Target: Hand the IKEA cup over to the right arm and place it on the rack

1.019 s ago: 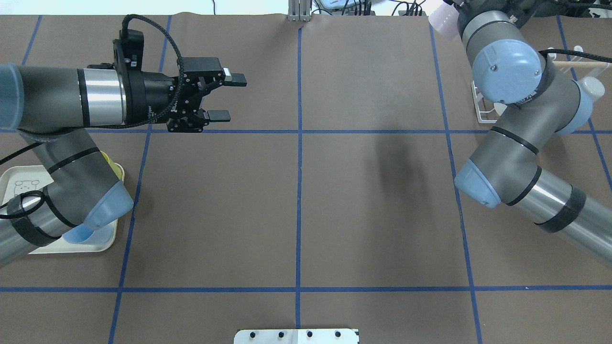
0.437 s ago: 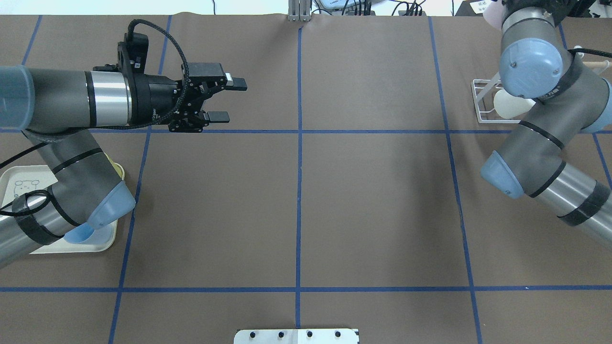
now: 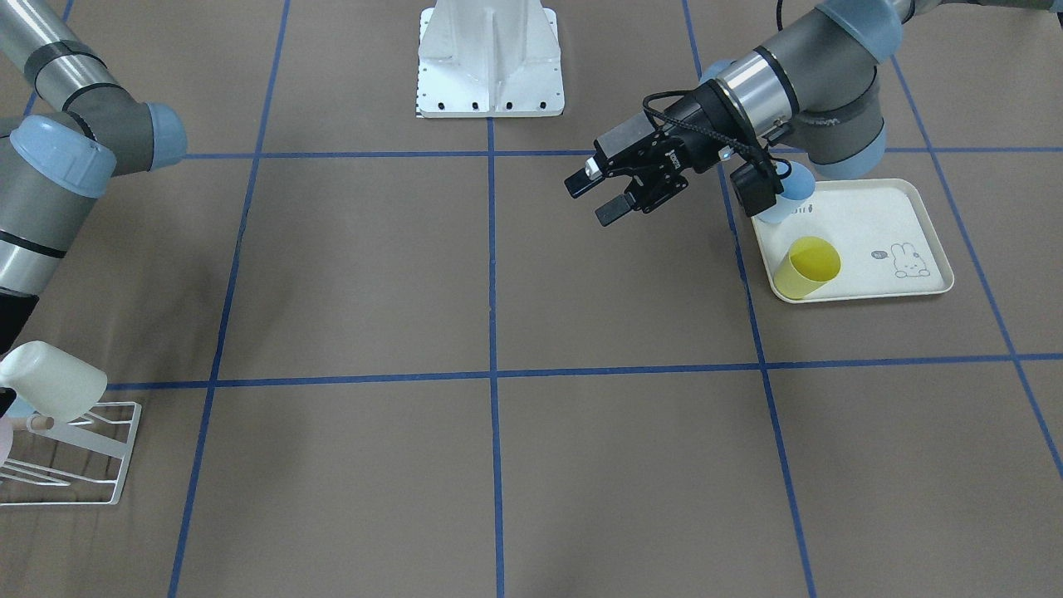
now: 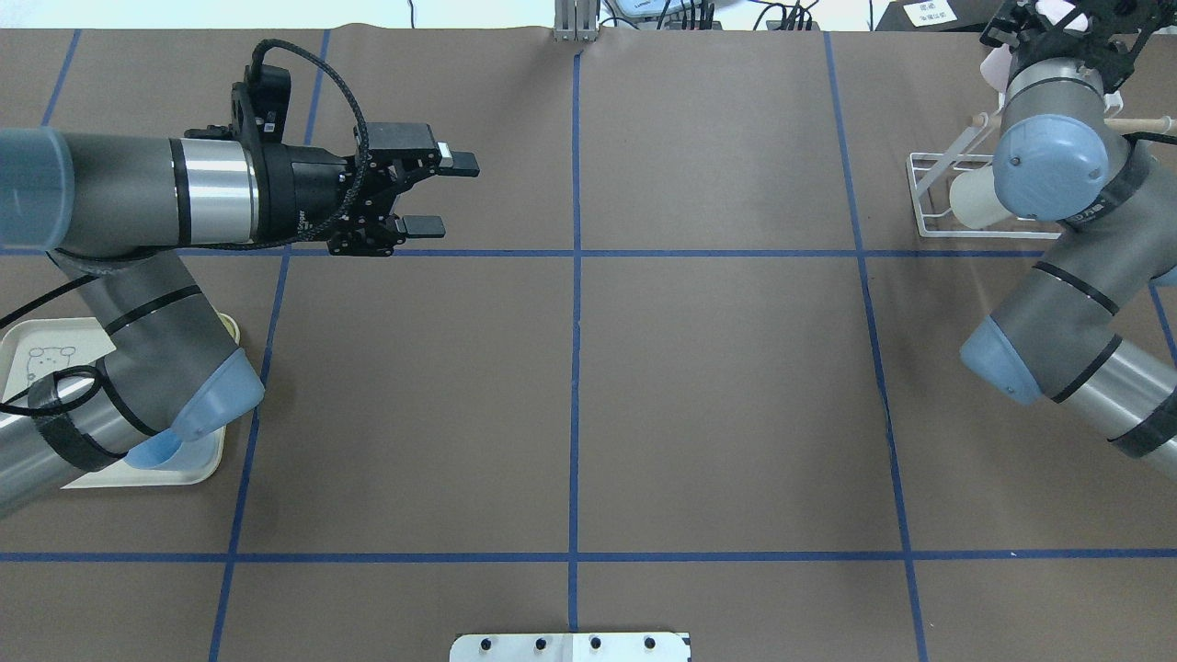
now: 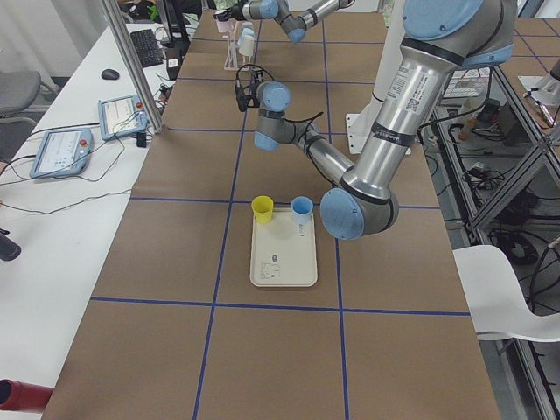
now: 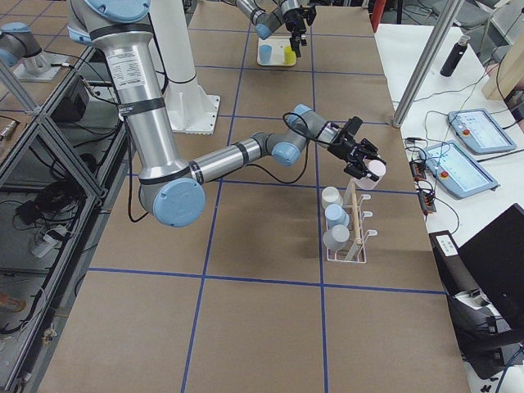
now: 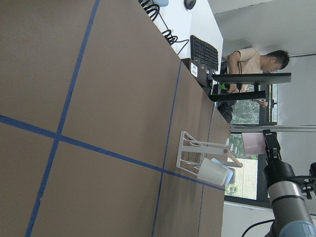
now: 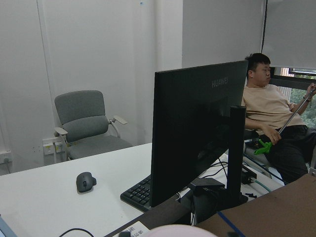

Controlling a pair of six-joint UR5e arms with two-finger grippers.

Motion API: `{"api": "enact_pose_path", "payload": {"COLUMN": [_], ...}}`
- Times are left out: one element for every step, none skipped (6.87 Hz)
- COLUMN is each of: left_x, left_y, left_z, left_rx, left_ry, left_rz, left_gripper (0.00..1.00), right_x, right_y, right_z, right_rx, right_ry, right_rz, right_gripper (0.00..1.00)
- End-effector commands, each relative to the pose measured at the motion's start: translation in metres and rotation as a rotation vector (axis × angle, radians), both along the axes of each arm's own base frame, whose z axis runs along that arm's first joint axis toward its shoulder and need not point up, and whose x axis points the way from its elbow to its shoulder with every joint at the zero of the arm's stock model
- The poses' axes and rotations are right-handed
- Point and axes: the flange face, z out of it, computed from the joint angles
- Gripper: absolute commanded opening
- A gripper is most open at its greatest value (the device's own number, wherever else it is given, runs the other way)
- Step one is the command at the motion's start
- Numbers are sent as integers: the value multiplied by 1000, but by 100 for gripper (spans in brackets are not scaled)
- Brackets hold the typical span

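Since the earlier shot the R arm has swung further out toward the far right corner, so its wrist is now over the rack instead of short of it; L arm barely shifted. Nearest the robot, the black two-finger left gripper (image 4: 460,195) hangs over the brown paper-covered table (image 4: 717,386), fingers wide apart & empty, well apart from the action, so the handover looks done. Further out, the black right gripper (image 6: 360,157) is clamped on the pale pink, smooth, tapered plastic IKEA cup (image 6: 373,170), carried in the air. Key relation: the cup sits above the inboard end of the light wooden dowel (image 6: 354,214) of the small white wire-frame rack (image 6: 350,250), on the side away from the robot, so the target lies below the pincer. Cup's long axis is tilted, nearer upright than level; which end is the mouth, can't tell. Three pale cups (image 6: 334,216) fill the robot-side prongs; the far-side ones look free, so prob. a lowering onto one of those.
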Motion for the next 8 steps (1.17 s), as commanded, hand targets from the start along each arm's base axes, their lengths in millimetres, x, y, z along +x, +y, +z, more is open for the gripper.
{"api": "enact_pose_path", "payload": {"left_x": [0,0,0,-1,-1,-2,-2,-2], "left_y": [0,0,1,1,1,2,1,1], "left_z": [0,0,-2,-3,-3,-4,-4,-4], "left_rx": [1,1,3,5,6,7,7,7], "left_ry": [1,1,3,6,7,8,8,8], "left_rz": [0,0,0,-1,-1,-1,-3,-3], "left_gripper": [100,100,100,100,100,100,100,100], "right_x": [-4,-4,-5,-8,-14,-15,-16,-12], "right_y": [-6,-6,-7,-9,-16,-18,-18,-20], "right_z": [22,27,30,38,36,38,38,38], "right_rx": [-33,-39,-46,-58,-59,-64,-65,-65], "right_ry": [22,27,33,43,44,49,50,52], "right_rz": [4,4,4,2,1,0,0,5], "right_gripper": [12,12,12,12,12,12,12,12]}}
